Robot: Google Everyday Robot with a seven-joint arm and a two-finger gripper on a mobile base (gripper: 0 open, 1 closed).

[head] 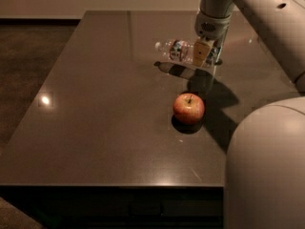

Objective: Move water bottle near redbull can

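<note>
1. Gripper (202, 53) hangs over the far right part of the table (95, 109), its fingers clamped on the water bottle (175, 49).
2. Water bottle lies horizontal in the grasp, white cap pointing left, gripped near its base end. It is clear of the surface, with its shadow on the tabletop just below.
3. Redbull can: not plainly visible. A dark sliver just right of the gripper may be it, but I cannot tell. Likely hidden behind wrist and fingers.
4. Step in hand, as I judge it: carry the bottle to the can and set it down beside it.
5. To do it well: keep the bottle level and low, and lower until it rests on the table before letting go. A ribbed round bottle on its side will probably roll, so put it down gently, with its length parallel to the can's side rather than pointing at it.
6. Risk: the can is tall and slim, so a nudge from bottle or finger could tip it. Leave a small gap.
7. Apple (188, 108) sits nearer the front edge, well apart from the bottle and out of the path.
8. Robot body (267, 171) fills the lower right corner.
</note>
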